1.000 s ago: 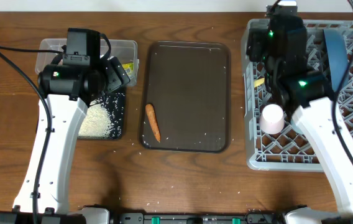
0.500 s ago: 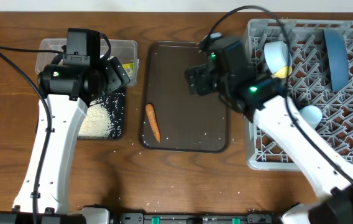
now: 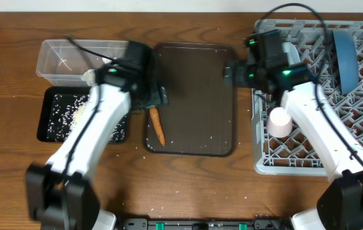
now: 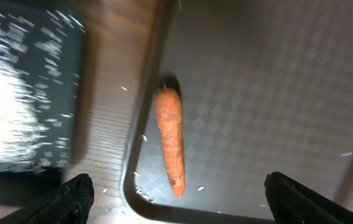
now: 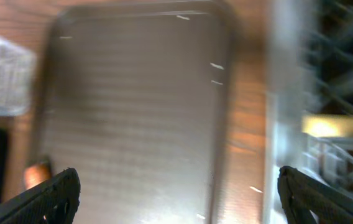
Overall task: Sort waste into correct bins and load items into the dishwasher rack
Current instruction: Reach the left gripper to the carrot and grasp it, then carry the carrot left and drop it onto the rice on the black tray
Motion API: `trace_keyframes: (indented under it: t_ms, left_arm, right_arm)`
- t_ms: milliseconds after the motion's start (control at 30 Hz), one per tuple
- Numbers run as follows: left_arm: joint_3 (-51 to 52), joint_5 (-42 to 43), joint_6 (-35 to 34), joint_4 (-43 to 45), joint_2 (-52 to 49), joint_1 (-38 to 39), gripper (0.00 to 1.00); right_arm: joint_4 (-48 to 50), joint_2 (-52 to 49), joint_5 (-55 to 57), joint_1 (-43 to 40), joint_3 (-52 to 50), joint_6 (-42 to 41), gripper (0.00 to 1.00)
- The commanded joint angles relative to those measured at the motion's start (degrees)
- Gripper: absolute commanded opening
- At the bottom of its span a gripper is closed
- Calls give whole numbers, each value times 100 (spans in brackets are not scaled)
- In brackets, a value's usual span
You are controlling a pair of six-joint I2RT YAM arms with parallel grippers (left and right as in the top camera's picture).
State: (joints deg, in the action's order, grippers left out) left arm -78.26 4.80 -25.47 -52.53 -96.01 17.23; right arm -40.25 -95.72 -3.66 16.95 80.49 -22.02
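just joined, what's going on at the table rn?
The left gripper hovers open over the carrot, which lies at the left edge of the brown serving tray, and is not gripping it. The right gripper is open and empty over the tray's right side, beside the dishwasher rack. The pink cup and dark blue plate are in the rack. Rice sits in the black tray.

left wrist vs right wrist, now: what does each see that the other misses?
Left wrist only: the full carrot at the left edge of the brown tray, and rice heaped in the black tray. Right wrist only: the wall of the dishwasher rack, a blurred yellow item inside it, and the clear tub. Both: the brown tray, the carrot (only an orange tip in right wrist), and open left fingers and right fingers, holding nothing.
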Motion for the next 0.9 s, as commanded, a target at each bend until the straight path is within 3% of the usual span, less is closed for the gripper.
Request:
trace_keyframes:
  t_ms: [0, 400, 533, 667, 867]
  left_arm:
    - [70, 11, 76, 129, -483, 175, 90]
    - [81, 13, -295, 271, -1812, 354, 85]
    - [83, 13, -293, 273, -2000, 417, 74]
    - [85, -39, -291, 297, -2017, 511, 53]
    - [85, -79, -291, 302, -2017, 522, 13]
  right_arm:
    - [-192, 101, -101, -256, 35, -131, 99]
    - [-396, 98, -66, -339, 35, -20, 99]
    - [-398, 98, -63, -339, 35, -17, 99]
    - [-393, 98, -46, -339, 35, -17, 99]
    - [-433, 98, 26, -339, 35, 2, 99]
